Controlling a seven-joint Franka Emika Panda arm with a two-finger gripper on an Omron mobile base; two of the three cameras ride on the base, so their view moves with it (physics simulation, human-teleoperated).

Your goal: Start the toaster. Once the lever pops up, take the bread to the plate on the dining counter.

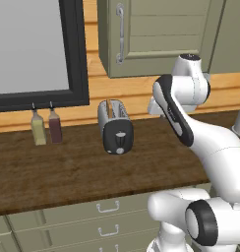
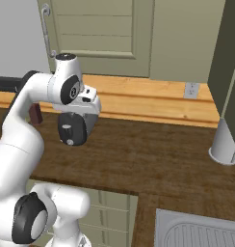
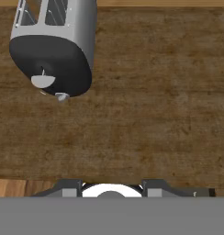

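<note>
Toaster (image 1: 115, 127) stood upright near the surface's (image 1: 68, 172) back edge, two bottles (image 1: 46, 127) left of it; gripper (image 3: 112, 187) hovered above, jaw state unclear.

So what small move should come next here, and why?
Probably bring the hand across and down toward the toaster's black end panel, to line the fingers up over the lever. In the hand view the toaster sits off to the upper left, with only bare counter ahead of the hand, so nothing is touched yet and the toaster looks unstarted.
</note>
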